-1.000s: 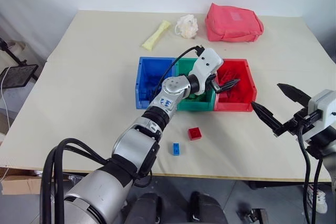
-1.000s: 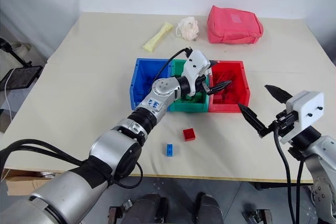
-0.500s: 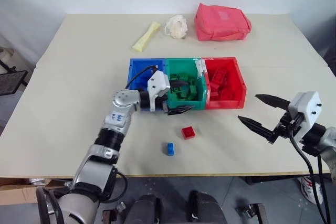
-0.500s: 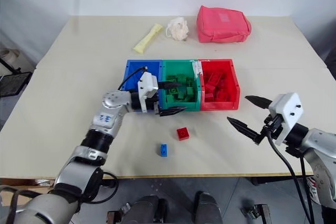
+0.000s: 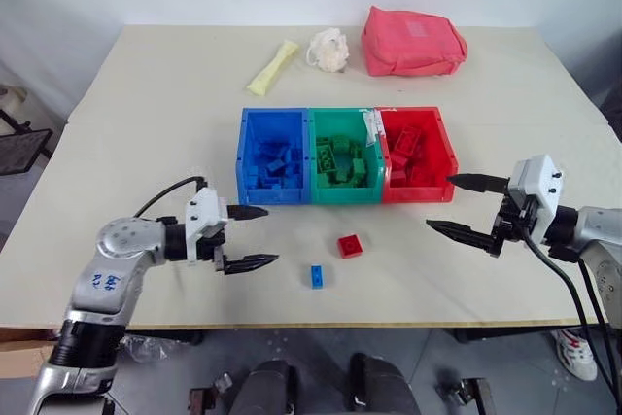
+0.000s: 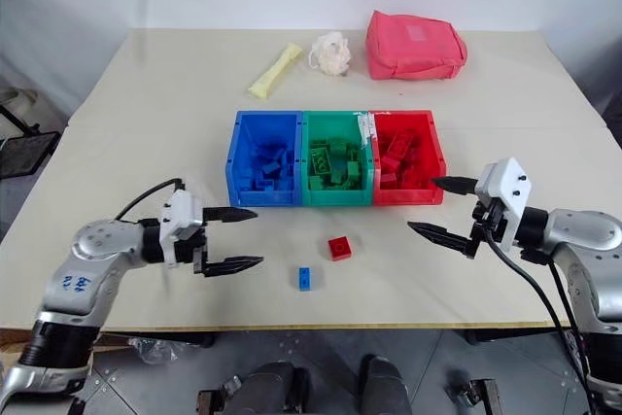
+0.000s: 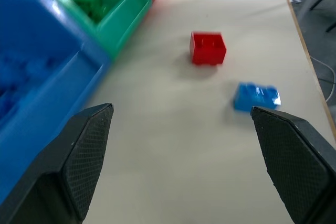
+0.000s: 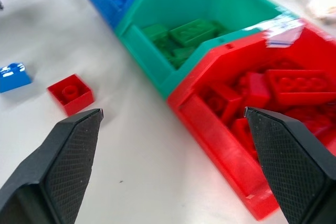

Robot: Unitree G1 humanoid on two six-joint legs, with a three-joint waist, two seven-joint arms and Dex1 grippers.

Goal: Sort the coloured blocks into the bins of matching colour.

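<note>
Two blocks are left on the table (image 5: pixel 146 94), by the look of it: a red block (image 5: pixel 349 245) and a smaller blue block (image 5: pixel 318 276). Both lie in front of the bins, the red one at about six o'clock from the green bin (image 5: pixel 342 157), the blue one just nearer than it at roughly seven o'clock from the red. They sit near each other but apart.

The rest seems sorted. The blue bin (image 5: pixel 273 155) holds blue bricks, the green bin holds green ones, and the red bin (image 5: pixel 415 155), which carries a white label, is piled with red bricks. I judge the task nearly done, with one red drop and one blue drop remaining.

The left gripper (image 5: pixel 251 237) hangs over the table at nine o'clock from the loose blocks, its jaws spread wide and empty. The right gripper (image 5: pixel 465 207) hovers at three o'clock from them, just beside the red bin's front corner, also spread wide and carrying nothing.

At twelve o'clock, well beyond the bins, lie a pink pouch (image 5: pixel 413 41), a white crumpled thing (image 5: pixel 327 49) and a yellow strip (image 5: pixel 271 66), none of them part of the sorting.
</note>
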